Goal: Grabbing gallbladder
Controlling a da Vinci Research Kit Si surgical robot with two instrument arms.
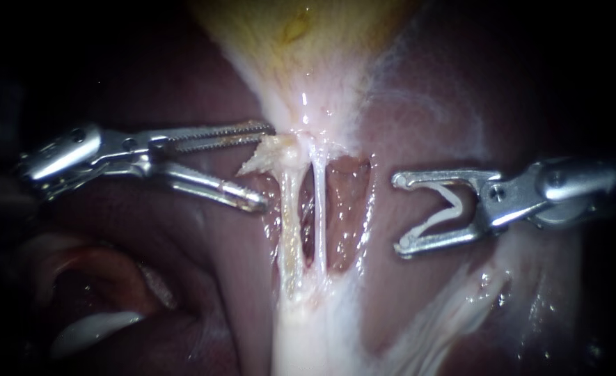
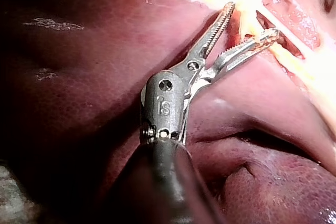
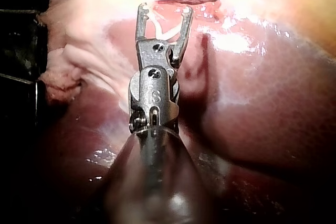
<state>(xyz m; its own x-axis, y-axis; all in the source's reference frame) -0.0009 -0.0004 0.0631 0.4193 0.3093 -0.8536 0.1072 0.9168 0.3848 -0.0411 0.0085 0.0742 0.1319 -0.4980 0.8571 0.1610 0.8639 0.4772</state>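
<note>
Light is brightest on the gallbladder (image 1: 301, 42), glints off the wet liver (image 3: 262, 93), and edges fall dark.

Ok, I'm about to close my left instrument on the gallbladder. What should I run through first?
1. Jaws of the left instrument open: ok, a clear gap shows in the endoscope and left wrist views.
2. Tissue in the bite: ok, a pale flap at the neck of the gallbladder lies between the jaws, not gripped.
3. Lower jaw clear of the nearer tube: cannot tell, its tip lies very close.
4. Lower jaw clear of the liver: cannot tell.
5. The right instrument out of the way: ok, it sits apart on the far side of the tubes, jaws holding a clip.
</note>
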